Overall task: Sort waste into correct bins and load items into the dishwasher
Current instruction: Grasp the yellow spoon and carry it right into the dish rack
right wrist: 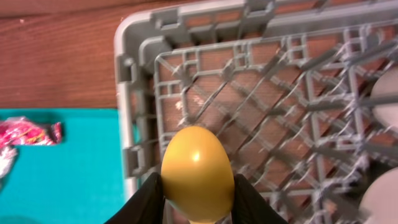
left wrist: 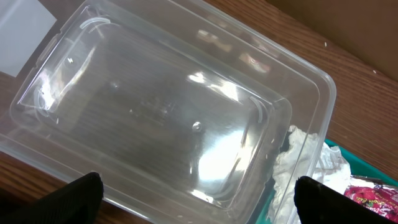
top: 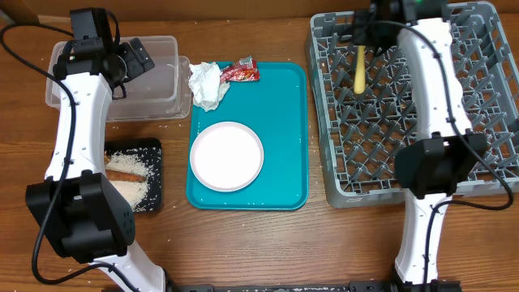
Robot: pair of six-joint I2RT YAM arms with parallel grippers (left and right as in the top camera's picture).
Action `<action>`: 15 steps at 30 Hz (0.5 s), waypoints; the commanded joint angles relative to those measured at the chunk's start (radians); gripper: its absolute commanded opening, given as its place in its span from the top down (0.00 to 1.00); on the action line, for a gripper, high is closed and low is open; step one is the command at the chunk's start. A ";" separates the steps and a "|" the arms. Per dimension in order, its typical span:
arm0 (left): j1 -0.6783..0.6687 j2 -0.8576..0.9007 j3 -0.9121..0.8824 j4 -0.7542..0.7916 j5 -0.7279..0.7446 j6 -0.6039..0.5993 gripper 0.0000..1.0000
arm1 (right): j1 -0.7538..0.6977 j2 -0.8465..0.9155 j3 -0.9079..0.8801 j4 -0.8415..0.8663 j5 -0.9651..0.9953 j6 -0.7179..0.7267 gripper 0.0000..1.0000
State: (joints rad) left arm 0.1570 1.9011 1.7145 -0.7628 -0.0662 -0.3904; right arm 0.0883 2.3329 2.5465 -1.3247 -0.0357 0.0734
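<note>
My right gripper [top: 361,39] [right wrist: 198,190] is shut on the pale yellow spoon [top: 358,70] [right wrist: 198,169] and holds it over the far left corner of the grey dish rack [top: 413,122] [right wrist: 273,106]. My left gripper [top: 132,58] [left wrist: 199,202] is open and empty above the clear tub [top: 154,85] [left wrist: 155,106], which looks empty. The crumpled napkin [top: 208,84] [left wrist: 300,163] and red wrapper [top: 241,72] [left wrist: 373,196] [right wrist: 28,132] lie at the far end of the teal tray. The white plate [top: 226,156] sits on that tray. The black tray [top: 156,191] holds rice and brown sticks [top: 126,173].
The teal tray [top: 280,122] [right wrist: 68,174] lies between the bins and the rack. White rounded shapes [right wrist: 387,93] show in the rack at the right edge of the right wrist view; I cannot tell what they are. Rice grains are scattered near the black tray.
</note>
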 commanded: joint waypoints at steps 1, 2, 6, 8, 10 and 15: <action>-0.008 -0.003 0.013 0.004 0.000 -0.006 0.00 | -0.014 -0.008 0.005 0.052 -0.126 -0.082 0.79; -0.008 -0.003 0.013 0.004 0.000 -0.006 0.00 | -0.016 -0.008 0.005 0.068 -0.163 -0.081 0.78; -0.008 -0.003 0.013 0.004 0.000 -0.006 0.00 | -0.005 -0.008 0.005 0.119 -0.216 -0.069 0.73; -0.008 -0.003 0.013 0.004 0.000 -0.006 0.00 | 0.002 -0.008 0.005 0.132 -0.216 -0.069 0.70; -0.008 -0.003 0.013 0.004 0.000 -0.006 0.00 | 0.004 -0.008 0.005 0.137 -0.217 -0.069 0.67; -0.007 -0.003 0.013 0.004 0.000 -0.006 0.00 | 0.004 -0.008 0.005 0.135 -0.221 -0.069 0.53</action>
State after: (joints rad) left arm 0.1570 1.9011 1.7145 -0.7628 -0.0662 -0.3901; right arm 0.0940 2.3329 2.5465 -1.1957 -0.2398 0.0082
